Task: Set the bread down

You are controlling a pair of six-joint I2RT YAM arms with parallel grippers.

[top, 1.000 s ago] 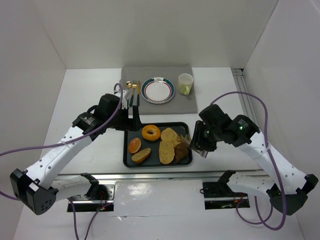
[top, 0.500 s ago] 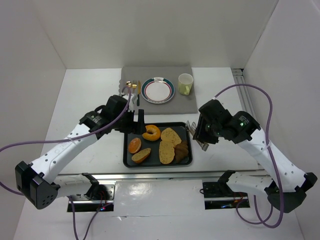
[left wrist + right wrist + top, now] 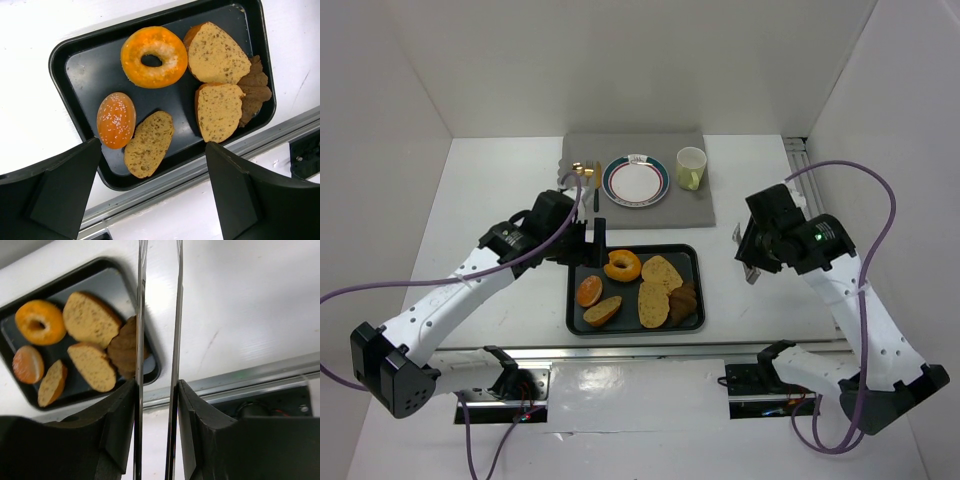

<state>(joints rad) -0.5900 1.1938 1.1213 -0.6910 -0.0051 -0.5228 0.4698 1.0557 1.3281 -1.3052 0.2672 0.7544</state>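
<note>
A black tray [image 3: 572, 300] holds an orange donut [image 3: 622, 265], a seeded orange bun [image 3: 589, 291], three tan bread slices [image 3: 661, 270] and a dark brown piece [image 3: 685, 300]. My left gripper [image 3: 592, 240] is open and empty, hovering over the tray's far left edge. In the left wrist view the gripper [image 3: 152, 145] frames the tray [image 3: 75, 75] and a bread slice [image 3: 149, 144]. My right gripper [image 3: 750, 255] is off the tray's right side, shut on thin metal tongs [image 3: 140, 315]. The tongs hold nothing. The right wrist view shows the gripper [image 3: 156, 385] clamping both blades.
A grey mat [image 3: 580, 150] at the back carries a white plate with a coloured rim [image 3: 635, 181], a pale green cup [image 3: 691, 167] and gold cutlery [image 3: 582, 175]. White walls close in both sides. A metal rail [image 3: 620, 350] runs along the near edge.
My right arm has lifted the tongs off the tray's right end and swung right, away from the tray. My left gripper moved right toward the tray, then stayed still.
</note>
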